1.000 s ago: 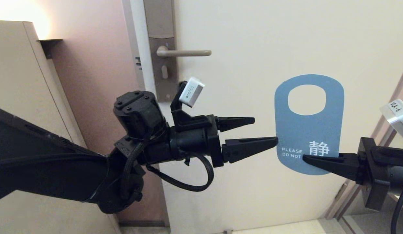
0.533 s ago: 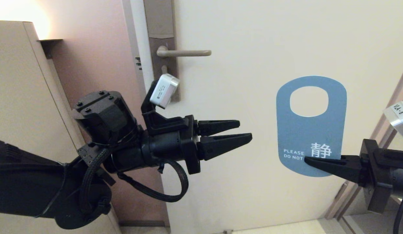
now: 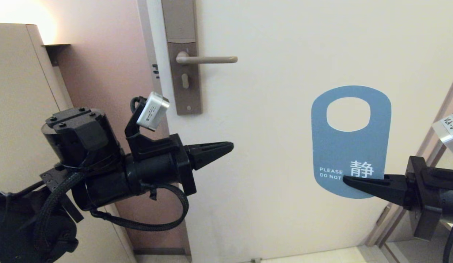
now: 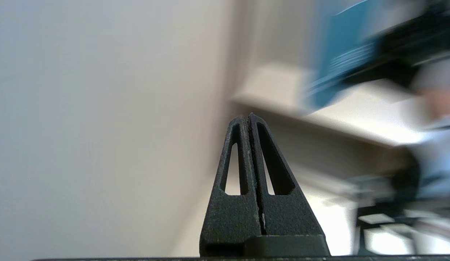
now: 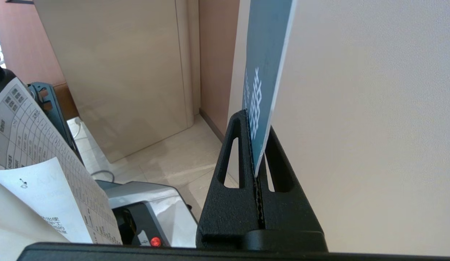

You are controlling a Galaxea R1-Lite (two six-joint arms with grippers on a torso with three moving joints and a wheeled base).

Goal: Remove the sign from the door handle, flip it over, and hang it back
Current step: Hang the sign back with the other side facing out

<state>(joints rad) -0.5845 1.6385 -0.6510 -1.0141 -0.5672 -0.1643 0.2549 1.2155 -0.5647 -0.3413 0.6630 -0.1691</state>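
Observation:
The sign (image 3: 350, 149) shows its blue face with white text and stands upright in front of the door, oval hole at the top. My right gripper (image 3: 346, 179) is shut on the sign's lower right corner; the wrist view shows the sign (image 5: 265, 72) pinched edge-on between the fingers (image 5: 232, 152). The door handle (image 3: 208, 59) is bare, up and to the left on its grey-brown backplate (image 3: 183, 73). My left gripper (image 3: 229, 146) is shut and empty, below the handle, well left of the sign. It shows shut in its wrist view (image 4: 248, 117).
The cream door (image 3: 292, 44) fills the background. A beige cabinet (image 3: 18, 91) and a pink wall strip (image 3: 109, 73) stand on the left. A door frame (image 3: 431, 146) runs along the right. Printed paper (image 5: 32, 163) and a device with a red light (image 5: 155, 241) lie low in the right wrist view.
My left gripper has closed and pulled back to the left, away from the sign. The right gripper still holds the sign, which has shifted only slightly.

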